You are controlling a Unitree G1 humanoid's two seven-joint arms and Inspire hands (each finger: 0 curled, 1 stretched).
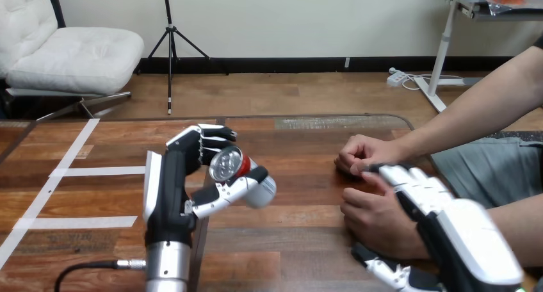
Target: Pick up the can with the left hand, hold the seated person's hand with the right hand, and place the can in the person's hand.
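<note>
My left hand (174, 180) is raised over the middle of the wooden table (301, 135), its fingers and thumb curled round a silver can with a red band (228, 165). The can is tilted, with its top facing me. At the right the person rests two hands on the table. The farther hand (360, 155) is a loose fist and lies apart from mine. My right hand (448, 218) hovers open over the nearer hand (374, 220), fingers and thumb (384, 269) spread, not yet clasping it.
White tape strips (96, 171) mark the table's left part. The person's forearms (474, 109) reach in from the right edge. Bare wood lies between the can and the person's hands.
</note>
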